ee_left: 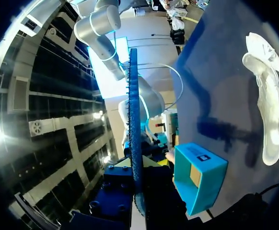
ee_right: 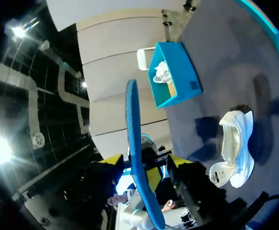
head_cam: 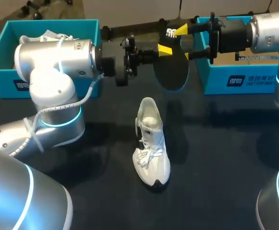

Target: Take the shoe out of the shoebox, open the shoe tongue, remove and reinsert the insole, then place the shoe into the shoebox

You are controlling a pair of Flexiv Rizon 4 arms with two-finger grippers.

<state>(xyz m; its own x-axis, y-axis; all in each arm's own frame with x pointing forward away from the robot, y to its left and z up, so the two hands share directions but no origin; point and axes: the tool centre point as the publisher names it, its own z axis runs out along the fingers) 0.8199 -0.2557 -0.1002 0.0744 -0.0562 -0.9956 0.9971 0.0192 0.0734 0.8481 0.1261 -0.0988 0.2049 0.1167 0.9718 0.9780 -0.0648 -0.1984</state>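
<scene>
Shoe [head_cam: 151, 143] sits out on the counter [head_cam: 225, 158], with the insole [head_cam: 172, 72] held aloft, pinched by the left end effector [head_cam: 165, 49] and the right end effector [head_cam: 180, 31]. Both wrist views show it edge-on, clamped between the fingers. Reinserting and boxing are left.

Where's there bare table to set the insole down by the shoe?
Bare table lies right of the shoe, up to the right shoebox. A narrower strip lies left of it, before the left arm. It is crowded at the back, around the insole.
</scene>
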